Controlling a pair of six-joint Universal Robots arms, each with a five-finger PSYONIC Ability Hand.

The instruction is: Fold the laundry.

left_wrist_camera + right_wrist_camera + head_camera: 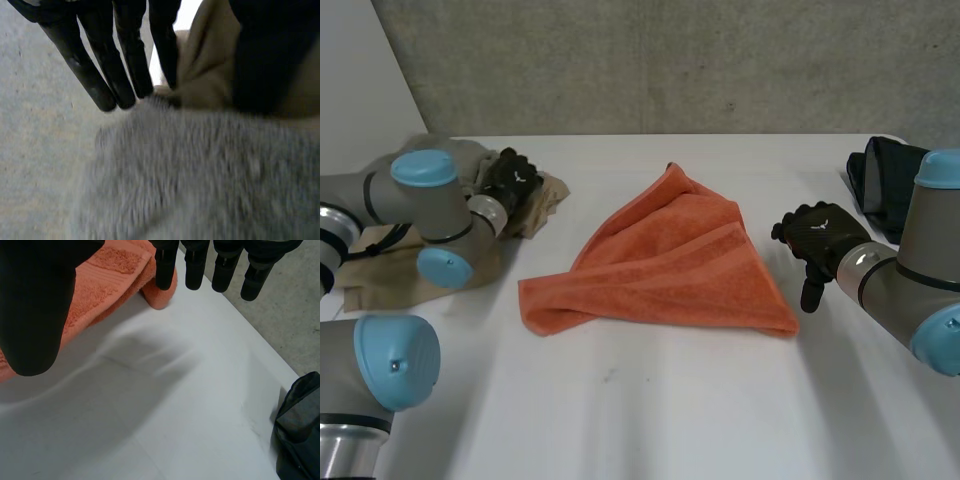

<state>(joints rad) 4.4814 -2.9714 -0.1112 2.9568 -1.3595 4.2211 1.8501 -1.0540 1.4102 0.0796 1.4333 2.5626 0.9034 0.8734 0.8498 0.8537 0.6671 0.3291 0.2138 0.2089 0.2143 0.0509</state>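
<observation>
An orange towel [665,262] lies loosely folded in the middle of the white table [650,410]. My left hand [510,180] is at the far left, on a heap of beige cloth [542,200]. In its wrist view the straight fingers [120,65] and the thumb [270,60] pinch a raised fold of the beige cloth [200,75], and a grey fuzzy cloth [200,175] lies just under them. My right hand [817,238] hangs open just right of the towel. Its fingertips [220,270] are above the towel's corner [157,292], apart from it.
A dark folded cloth [880,178] lies at the table's back right, also beside my right hand [300,430]. More beige cloth [380,270] spreads under my left arm. A grey wall stands behind the table.
</observation>
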